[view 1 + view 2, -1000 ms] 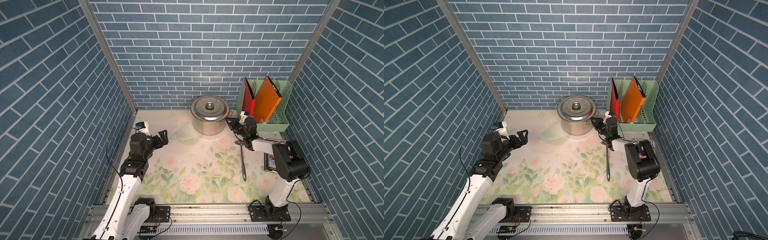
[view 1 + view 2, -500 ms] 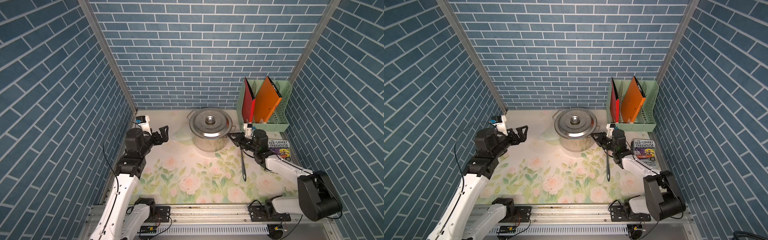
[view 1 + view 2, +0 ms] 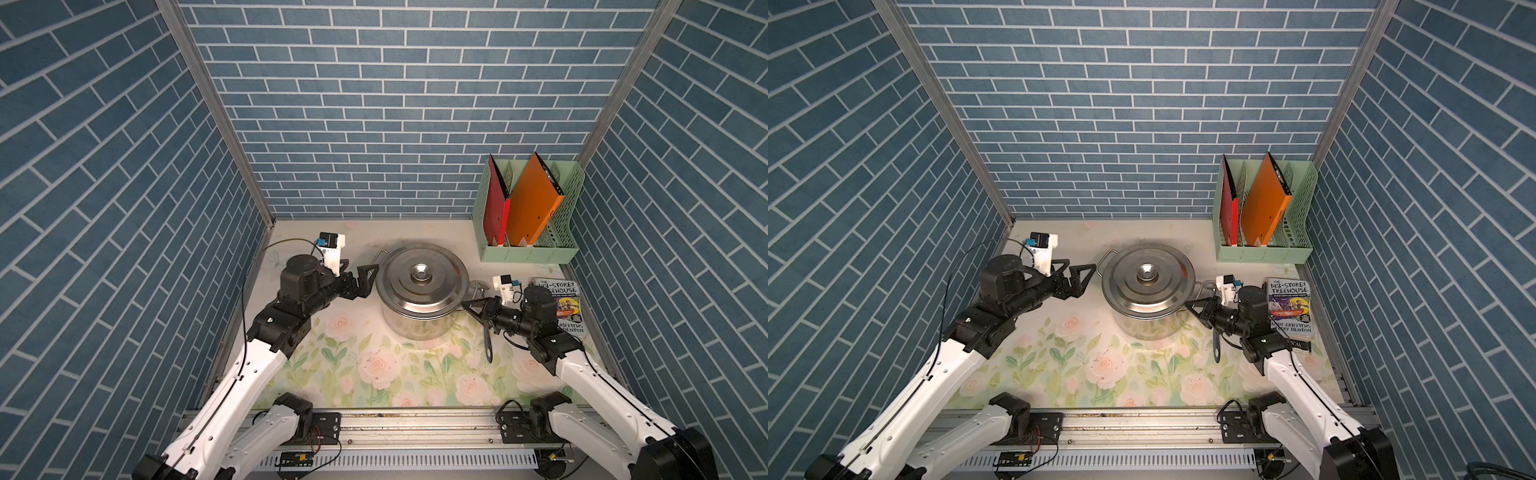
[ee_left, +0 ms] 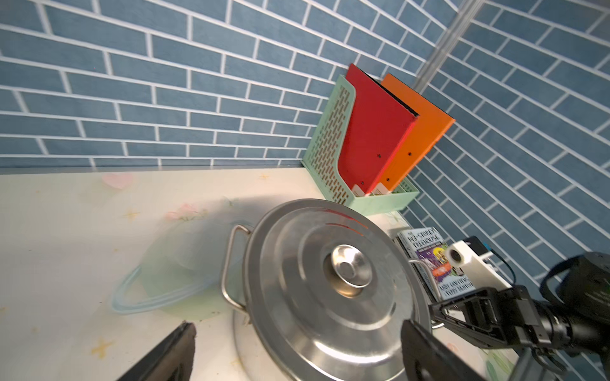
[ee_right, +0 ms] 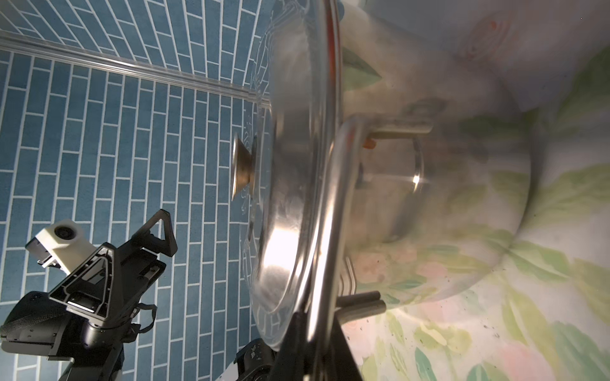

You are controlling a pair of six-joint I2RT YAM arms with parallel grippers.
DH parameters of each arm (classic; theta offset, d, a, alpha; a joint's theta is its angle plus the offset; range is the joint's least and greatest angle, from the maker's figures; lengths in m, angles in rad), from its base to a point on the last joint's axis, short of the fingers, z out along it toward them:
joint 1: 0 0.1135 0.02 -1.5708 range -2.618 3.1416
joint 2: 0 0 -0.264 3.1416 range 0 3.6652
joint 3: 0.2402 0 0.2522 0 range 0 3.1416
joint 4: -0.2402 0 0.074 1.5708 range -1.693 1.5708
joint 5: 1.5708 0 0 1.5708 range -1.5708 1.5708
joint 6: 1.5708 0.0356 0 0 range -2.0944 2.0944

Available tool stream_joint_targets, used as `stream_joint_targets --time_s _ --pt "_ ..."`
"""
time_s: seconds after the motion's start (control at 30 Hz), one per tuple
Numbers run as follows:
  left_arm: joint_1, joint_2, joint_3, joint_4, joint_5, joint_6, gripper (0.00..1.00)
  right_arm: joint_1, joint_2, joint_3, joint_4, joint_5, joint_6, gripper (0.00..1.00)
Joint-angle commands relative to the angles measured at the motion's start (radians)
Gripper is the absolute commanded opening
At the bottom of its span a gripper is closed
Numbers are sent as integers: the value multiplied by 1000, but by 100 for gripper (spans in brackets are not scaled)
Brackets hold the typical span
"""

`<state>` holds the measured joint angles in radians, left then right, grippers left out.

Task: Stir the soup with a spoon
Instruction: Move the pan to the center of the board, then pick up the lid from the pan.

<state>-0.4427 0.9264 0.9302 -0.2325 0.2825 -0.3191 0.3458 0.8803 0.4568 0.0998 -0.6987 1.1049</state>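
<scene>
A lidded stainless steel pot [image 3: 415, 328] stands mid-table on a floral mat [image 3: 374, 365], seen from above in both top views. My right gripper [image 3: 473, 309] is pressed together on the pot's right loop handle [image 5: 333, 214]. In my right wrist view the bright wire of that handle runs straight into my dark fingers, though the pinch point is too close and blurred to see cleanly, so it looks like a grip rather than a mere touch. My left gripper [image 3: 1079, 270] is spread wide and hovers just beside the pot's left side, near the left loop handle [image 3: 380, 255]. In my left wrist view its two black fingers [image 4: 171, 353] frame the lid [image 4: 330, 280] and its round knob. The spoon [image 3: 488, 347], a slim dark grey ladle, lies on the mat just beside the pot on its right, beneath my right wrist. Its looped tip points toward the near table edge and its bowl end shows just behind my gripper's fingers. A paperback book [image 3: 561, 299] lies flat by the right wall. A mint green file rack [image 3: 528, 251] in the back right corner holds a red folder [image 3: 496, 203] and an orange folder [image 3: 534, 199], both leaning.
</scene>
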Motion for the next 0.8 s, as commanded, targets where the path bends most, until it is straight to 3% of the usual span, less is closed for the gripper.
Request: stream_joint_targets --time_s 0.0,0.2,0.37,0.67,0.77 --pt "-110 26 16 27 -80 18 100 -4 -73 18 -60 -85 -45 0" --pt "-290 143 83 -22 -212 54 100 -13 -116 -7 -115 -41 -62 2" --pt "-401 286 250 -218 -371 74 100 -14 -121 5 -156 8 -105 24" --pt "-483 577 638 -642 -493 36 99 -13 -145 72 -306 145 -261 65" --pt "-487 667 749 -734 -500 29 94 -13 -163 98 -374 233 -345 72"
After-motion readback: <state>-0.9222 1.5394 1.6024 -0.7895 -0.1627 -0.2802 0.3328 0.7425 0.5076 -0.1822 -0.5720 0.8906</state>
